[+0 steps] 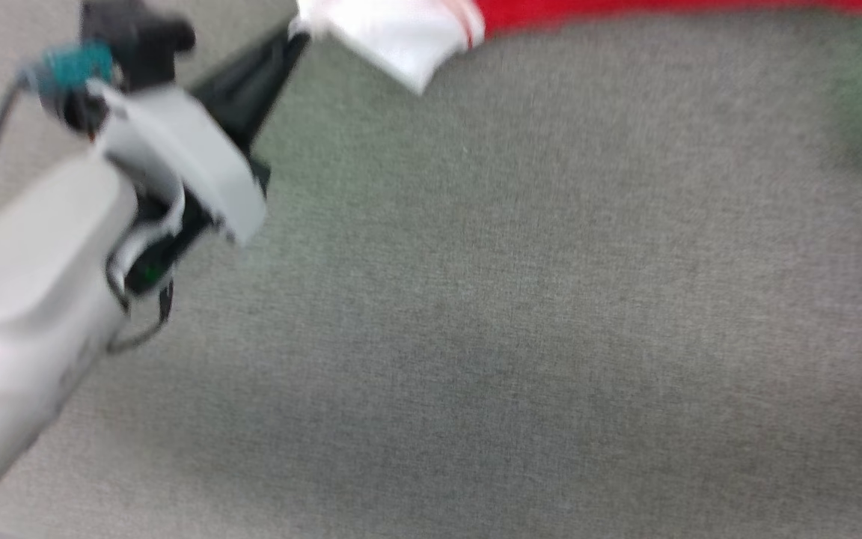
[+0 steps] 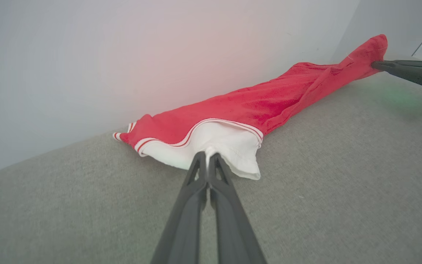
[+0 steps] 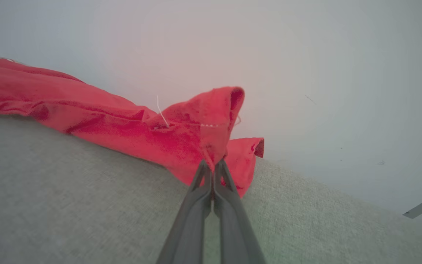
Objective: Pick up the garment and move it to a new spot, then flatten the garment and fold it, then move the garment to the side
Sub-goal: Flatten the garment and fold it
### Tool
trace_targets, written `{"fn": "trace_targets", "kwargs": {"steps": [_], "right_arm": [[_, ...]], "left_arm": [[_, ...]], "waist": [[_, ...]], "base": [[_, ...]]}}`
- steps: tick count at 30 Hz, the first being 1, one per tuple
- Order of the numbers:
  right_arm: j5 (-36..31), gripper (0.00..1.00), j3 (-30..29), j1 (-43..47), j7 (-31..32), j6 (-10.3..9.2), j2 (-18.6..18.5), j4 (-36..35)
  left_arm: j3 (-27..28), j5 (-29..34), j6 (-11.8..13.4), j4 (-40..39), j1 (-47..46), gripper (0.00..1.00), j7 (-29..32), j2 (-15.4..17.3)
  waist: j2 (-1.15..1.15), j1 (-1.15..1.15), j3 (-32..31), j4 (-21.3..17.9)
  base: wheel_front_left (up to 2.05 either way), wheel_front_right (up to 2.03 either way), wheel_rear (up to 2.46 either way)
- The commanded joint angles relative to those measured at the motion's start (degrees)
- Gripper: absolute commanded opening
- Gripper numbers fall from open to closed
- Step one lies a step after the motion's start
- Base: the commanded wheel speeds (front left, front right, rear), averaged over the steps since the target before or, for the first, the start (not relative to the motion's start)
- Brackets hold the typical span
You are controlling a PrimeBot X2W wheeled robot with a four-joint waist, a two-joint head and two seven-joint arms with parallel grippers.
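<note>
no text, label, brand, number or sign can be read in any view. the folds of the bunched red jersey-style shirt with a white sleeve [image 2: 251,102] that face the cameras are plain cloth and striped trim.
</note>
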Motion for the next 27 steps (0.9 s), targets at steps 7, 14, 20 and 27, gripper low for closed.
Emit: {"fn": "trace_targets", "kwargs": {"steps": [7,14,20,27], "right_arm": [[4.86,0.00,-2.25,19.26,3.15,-0.06,-5.89,-11.58],[5.45,0.00,-9.21,36.85,4.81,-0.07,-7.12,-19.82],[2.07,0.00,-16.00,50.83,5.95,-0.07,-6.32,-27.32],[-1.29,0.00,-23.35,64.68,8.42,-0.07,-3.44,-35.32]], "left_arm": [[-3.07,-5.50,1.77,-7.88,14.04,0.00,1.14,6.45],[-4.83,-10.64,10.12,-20.16,28.03,0.00,1.43,13.90],[-6.35,-15.53,18.06,-30.18,39.30,0.00,0.13,19.58],[-7.66,-21.17,25.09,-38.68,48.99,0.00,-1.61,23.47]], "waist": [[0.00,0.00,-11.09,-2.03],[0.00,0.00,-14.98,-3.61],[0.00,0.00,-16.63,-3.78],[0.00,0.00,-16.78,-3.02]], "base": [[0.00,0.00,0.00],[0.00,0.00,0.00],[0.00,0.00,0.00],[0.00,0.00,0.00]]}}
